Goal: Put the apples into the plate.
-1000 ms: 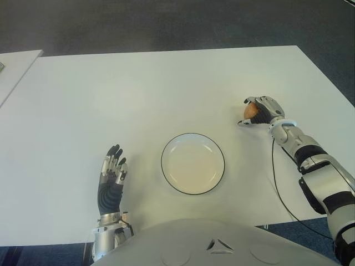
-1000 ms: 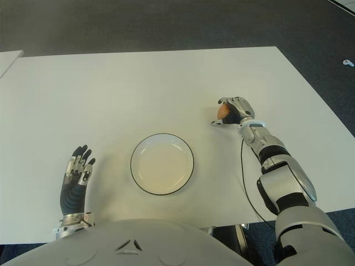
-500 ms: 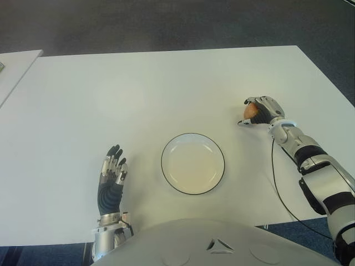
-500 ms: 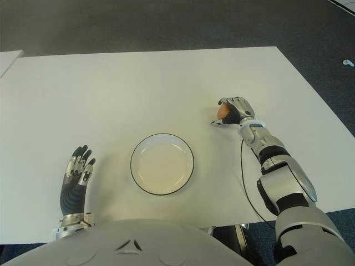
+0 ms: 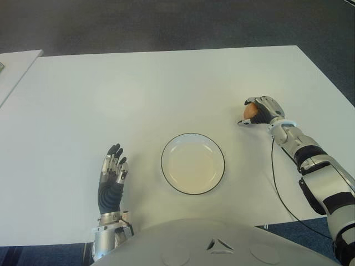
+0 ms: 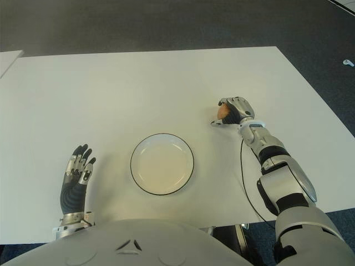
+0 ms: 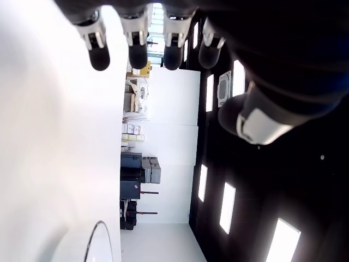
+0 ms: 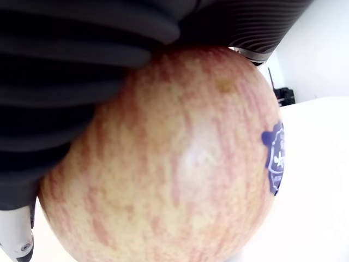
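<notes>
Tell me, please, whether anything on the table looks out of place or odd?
Nothing stands out. The plate sits level and empty, the right robot hand grips an intact apple, and the left robot hand shows open beside the plate.

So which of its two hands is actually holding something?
The right hand, out to the right of the plate: its fingers are curled around an apple. The left hand shows left of the plate, fingers spread, holding nothing.

Legible text: none; the apple (image 8: 163, 164) bears a small blue sticker (image 8: 274, 158) whose white marking cannot be read.
</notes>
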You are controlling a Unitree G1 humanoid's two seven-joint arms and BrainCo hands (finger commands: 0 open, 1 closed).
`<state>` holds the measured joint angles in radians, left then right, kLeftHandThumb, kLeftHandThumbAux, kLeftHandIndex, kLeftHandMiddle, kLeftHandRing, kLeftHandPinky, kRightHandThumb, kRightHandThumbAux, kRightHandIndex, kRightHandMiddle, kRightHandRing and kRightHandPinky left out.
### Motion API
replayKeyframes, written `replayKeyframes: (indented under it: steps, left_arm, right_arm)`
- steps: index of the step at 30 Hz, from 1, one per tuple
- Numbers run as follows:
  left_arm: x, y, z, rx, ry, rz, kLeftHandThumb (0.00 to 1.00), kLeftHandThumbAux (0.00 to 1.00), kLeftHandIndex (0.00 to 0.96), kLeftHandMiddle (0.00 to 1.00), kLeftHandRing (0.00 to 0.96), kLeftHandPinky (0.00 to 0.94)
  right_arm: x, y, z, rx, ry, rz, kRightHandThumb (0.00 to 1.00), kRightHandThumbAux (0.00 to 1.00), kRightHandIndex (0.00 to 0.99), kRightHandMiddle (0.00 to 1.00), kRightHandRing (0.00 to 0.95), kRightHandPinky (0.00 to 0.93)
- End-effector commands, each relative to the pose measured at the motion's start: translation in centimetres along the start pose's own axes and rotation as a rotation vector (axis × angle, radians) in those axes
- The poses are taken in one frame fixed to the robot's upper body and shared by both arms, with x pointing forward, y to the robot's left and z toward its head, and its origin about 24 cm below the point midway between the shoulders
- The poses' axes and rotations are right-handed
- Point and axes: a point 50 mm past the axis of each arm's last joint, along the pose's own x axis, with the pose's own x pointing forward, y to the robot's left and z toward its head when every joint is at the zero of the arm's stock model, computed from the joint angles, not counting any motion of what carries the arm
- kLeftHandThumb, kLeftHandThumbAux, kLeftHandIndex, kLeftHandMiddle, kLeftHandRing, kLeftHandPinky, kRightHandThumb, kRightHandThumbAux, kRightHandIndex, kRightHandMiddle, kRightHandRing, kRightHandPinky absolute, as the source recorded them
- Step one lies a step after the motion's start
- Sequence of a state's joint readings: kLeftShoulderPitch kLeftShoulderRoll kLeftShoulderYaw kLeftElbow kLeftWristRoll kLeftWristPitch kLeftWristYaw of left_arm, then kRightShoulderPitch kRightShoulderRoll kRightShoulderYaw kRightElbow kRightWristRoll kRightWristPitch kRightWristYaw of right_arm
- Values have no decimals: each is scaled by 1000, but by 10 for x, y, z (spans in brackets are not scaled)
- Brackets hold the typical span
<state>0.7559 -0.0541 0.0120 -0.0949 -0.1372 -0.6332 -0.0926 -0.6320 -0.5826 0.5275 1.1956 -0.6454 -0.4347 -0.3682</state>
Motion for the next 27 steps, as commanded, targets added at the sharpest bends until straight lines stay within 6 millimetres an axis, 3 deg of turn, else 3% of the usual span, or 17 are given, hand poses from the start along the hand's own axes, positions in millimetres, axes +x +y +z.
replayKeyframes:
  steps: [1,27]
  left_arm:
    - [2,-3,-1,-4,10,-10,106,575,38,0,0,0]
    - [2,-3,-1,-14,10,-20,92,588,38,0,0,0]
  right_arm:
    - [-18,43,2,-17,17,171,960,653,411,516,493,40]
    - [-17,42,1,-15,21,189,960,652,413,519,493,42]
